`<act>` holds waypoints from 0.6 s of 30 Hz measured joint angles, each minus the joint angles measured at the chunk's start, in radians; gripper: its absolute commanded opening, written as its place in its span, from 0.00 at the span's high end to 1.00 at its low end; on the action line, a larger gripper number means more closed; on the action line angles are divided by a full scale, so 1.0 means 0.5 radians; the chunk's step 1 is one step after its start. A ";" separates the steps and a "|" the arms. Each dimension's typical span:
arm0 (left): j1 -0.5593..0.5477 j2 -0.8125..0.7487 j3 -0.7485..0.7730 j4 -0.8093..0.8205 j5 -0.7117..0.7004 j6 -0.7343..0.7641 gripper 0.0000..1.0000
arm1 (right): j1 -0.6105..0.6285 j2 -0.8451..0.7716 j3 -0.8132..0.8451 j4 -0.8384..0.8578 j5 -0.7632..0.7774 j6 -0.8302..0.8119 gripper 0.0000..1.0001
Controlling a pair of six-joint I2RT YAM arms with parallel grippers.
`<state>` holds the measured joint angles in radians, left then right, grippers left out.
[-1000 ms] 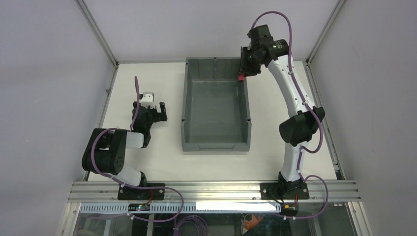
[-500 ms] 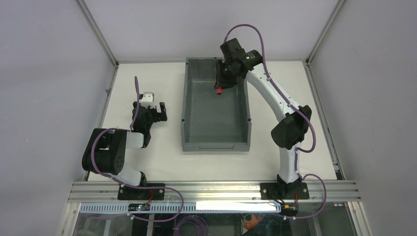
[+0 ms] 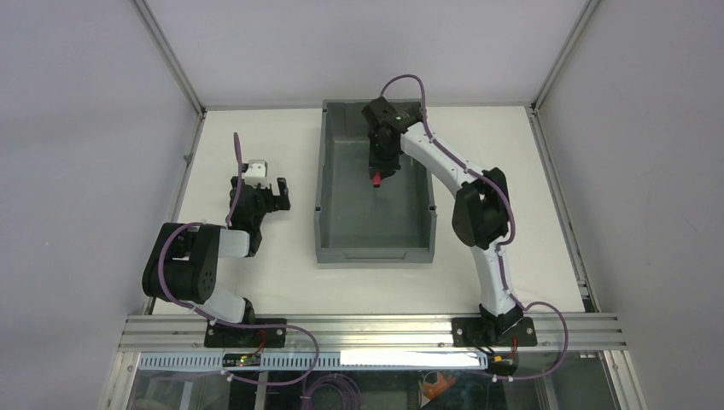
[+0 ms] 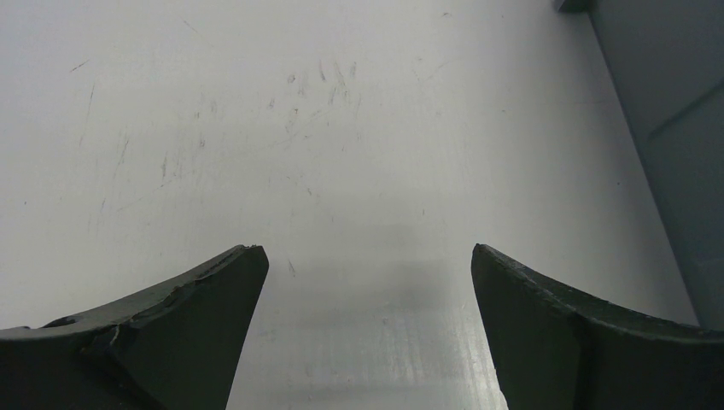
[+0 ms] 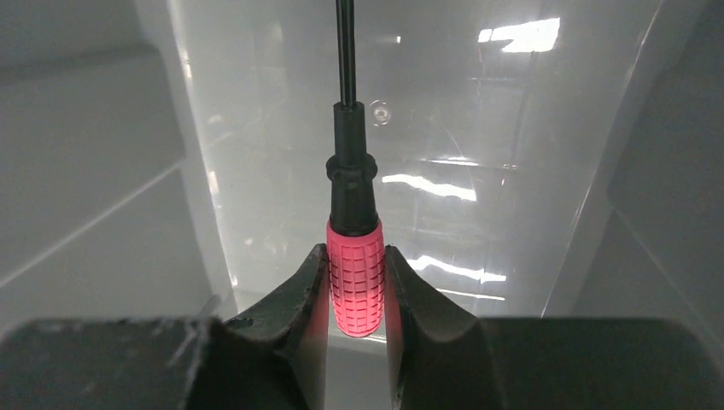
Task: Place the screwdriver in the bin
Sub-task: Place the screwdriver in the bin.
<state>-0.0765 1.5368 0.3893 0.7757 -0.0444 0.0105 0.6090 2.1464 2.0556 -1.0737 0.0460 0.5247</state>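
The dark grey bin (image 3: 324, 184) stands in the middle of the table. My right gripper (image 3: 377, 175) hangs inside its far half, above the floor. It is shut on the red handle of the small screwdriver (image 3: 376, 179). In the right wrist view the fingers (image 5: 303, 286) clamp the ribbed red handle (image 5: 356, 278), and the black collar and thin shaft point away over the glossy bin floor (image 5: 478, 137). My left gripper (image 3: 266, 195) is open and empty, low over the table left of the bin; its view shows bare tabletop between the fingers (image 4: 213, 295).
The bin's left outer wall (image 4: 674, 128) shows at the right edge of the left wrist view. Grey enclosure walls (image 3: 85, 102) ring the white table. An aluminium rail (image 3: 367, 329) runs along the near edge by the arm bases.
My right arm has swung left and down from the bin's far right corner into the bin, carrying the screwdriver. The left arm has not moved.
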 measured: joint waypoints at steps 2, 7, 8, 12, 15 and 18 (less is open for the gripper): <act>0.000 0.000 0.000 0.000 0.000 0.000 0.01 | 0.003 0.038 -0.022 0.017 0.007 0.019 0.83; 0.000 0.000 0.000 0.000 0.000 0.000 0.01 | 0.008 0.129 -0.051 0.068 0.013 0.053 0.82; 0.000 0.000 0.000 0.000 0.000 0.000 0.01 | 0.008 0.146 -0.051 0.076 0.013 0.057 0.82; 0.000 0.000 0.000 0.000 0.000 0.000 0.01 | 0.008 0.234 -0.051 0.091 0.016 0.072 0.81; 0.000 0.000 0.000 0.000 0.000 0.000 0.01 | 0.008 0.297 -0.051 0.092 0.022 0.082 0.80; 0.000 0.000 0.000 0.000 0.000 0.000 0.01 | 0.008 0.337 -0.051 0.096 0.031 0.092 0.79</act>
<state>-0.0765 1.5368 0.3893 0.7757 -0.0444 0.0105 0.6132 2.3150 2.0300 -1.0256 0.0616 0.5709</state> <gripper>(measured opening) 0.992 0.262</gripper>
